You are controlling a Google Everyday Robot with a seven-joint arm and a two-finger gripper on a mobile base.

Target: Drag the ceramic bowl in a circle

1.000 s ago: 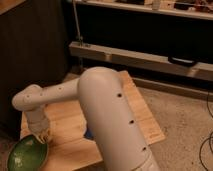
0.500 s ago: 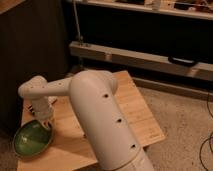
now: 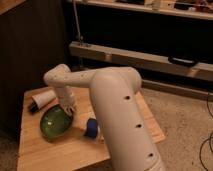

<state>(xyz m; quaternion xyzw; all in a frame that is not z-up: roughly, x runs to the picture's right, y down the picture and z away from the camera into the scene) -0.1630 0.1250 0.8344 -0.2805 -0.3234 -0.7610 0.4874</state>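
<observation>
The ceramic bowl [image 3: 55,121] sits tilted on the light wooden table [image 3: 60,150], directly under the pincer [image 3: 67,109], which is closed on the bowl's far rim. A white paper cup [image 3: 42,99] lies just left of the pincer; a blue object [image 3: 91,128] rests to its right. Speckled floor [image 3: 185,120] and dark shelving [image 3: 150,30] lie beyond.
</observation>
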